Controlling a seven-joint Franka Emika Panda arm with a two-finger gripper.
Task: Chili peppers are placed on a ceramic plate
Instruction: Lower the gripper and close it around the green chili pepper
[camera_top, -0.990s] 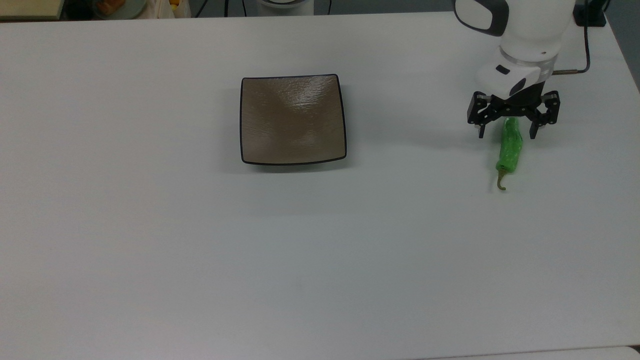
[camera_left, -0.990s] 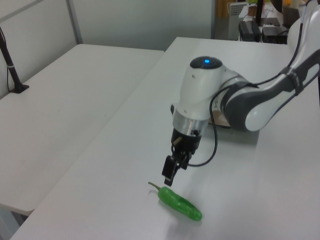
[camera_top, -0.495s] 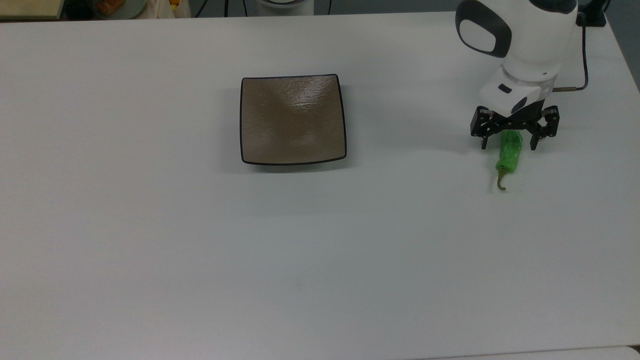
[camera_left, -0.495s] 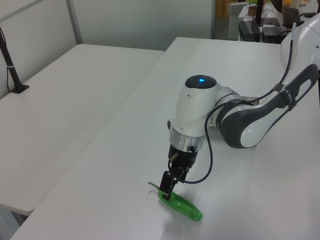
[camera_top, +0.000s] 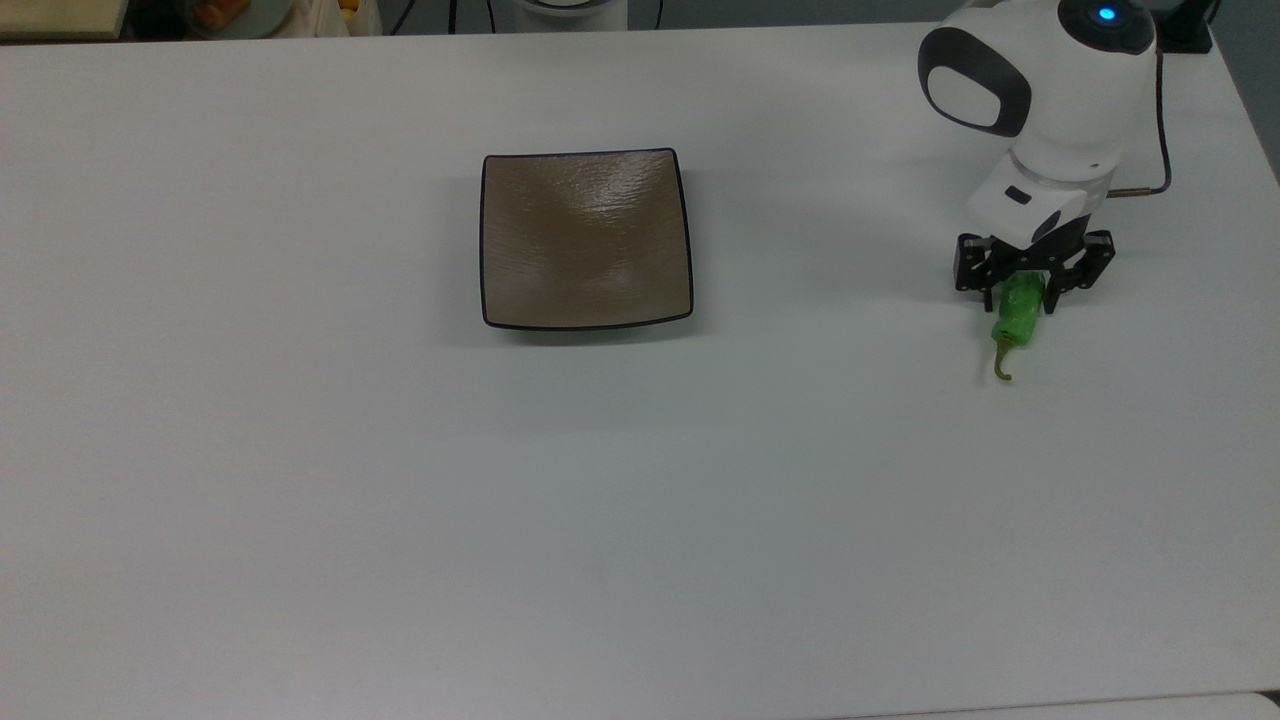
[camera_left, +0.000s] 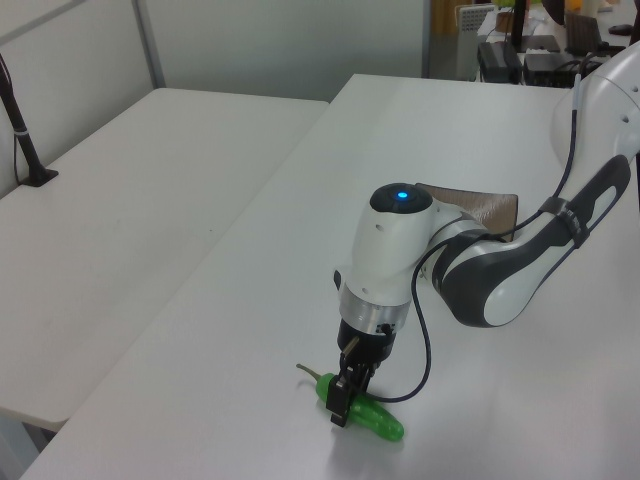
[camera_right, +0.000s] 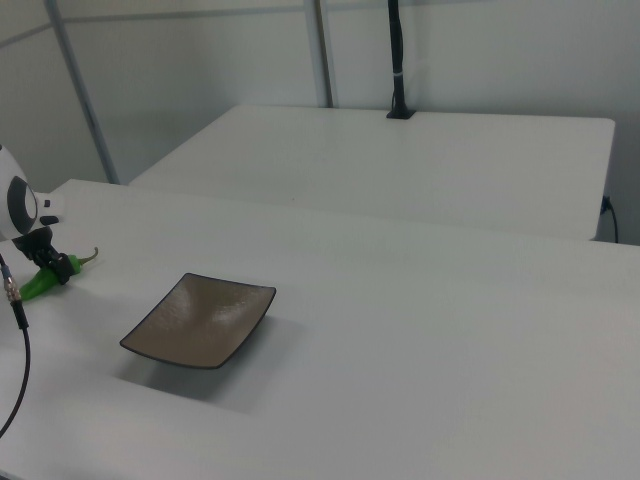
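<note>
One green chili pepper (camera_top: 1017, 318) lies on the white table (camera_top: 640, 500), far at the top view's right and well apart from the ceramic plate (camera_top: 585, 240), which has nothing on it. The gripper (camera_top: 1022, 292) stands directly over the pepper, with one finger on each side of the thick body, so the pepper is between the fingers and not beside them. The long axis of the pepper runs up and down in the top view, across the closing line of the fingers, with the stem (camera_top: 1001, 364) pointing toward the lower edge. The fingers are still fairly wide apart and not yet clamped on the green skin. Compared with one second ago the gripper has come lower, down to the table, and the opening has become clearly smaller; the pepper itself has not moved.
</note>
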